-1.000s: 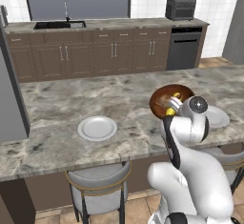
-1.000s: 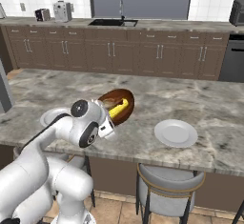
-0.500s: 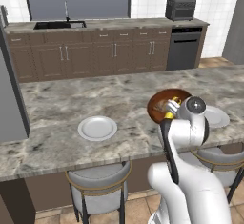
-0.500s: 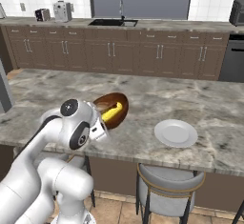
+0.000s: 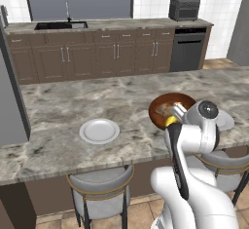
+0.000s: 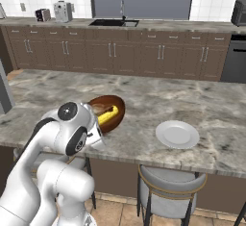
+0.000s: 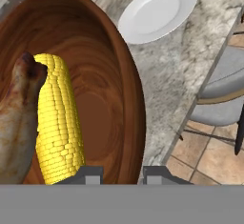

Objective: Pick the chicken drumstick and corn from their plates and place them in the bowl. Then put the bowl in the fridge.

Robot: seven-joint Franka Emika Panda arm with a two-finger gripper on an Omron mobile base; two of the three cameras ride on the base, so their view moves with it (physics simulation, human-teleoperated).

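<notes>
**Food loaded, bowl not yet lifted**

Fingertips of the gripper [image 7: 123, 174] stood apart, one on each side of the rim of the bowl [image 7: 102, 94], so the grip looked unclenched around the wall and not yet closed on it. Inside the bowl, the corn [image 7: 58, 118] lay lengthwise, touching the chicken drumstick [image 7: 16, 123] beside it. Both plates were bare: one plate [image 6: 177, 134] sat well apart from the bowl, and the other plate [image 5: 224, 120] peeked out just beyond the arm. By this reading, the picking was finished; carrying the bowl to the fridge [image 5: 10, 101] remained. The bowl stood near the island's front edge, with stools below. Beyond it the counter [image 6: 202, 100] ran broad and bare, leaving free room.
</notes>
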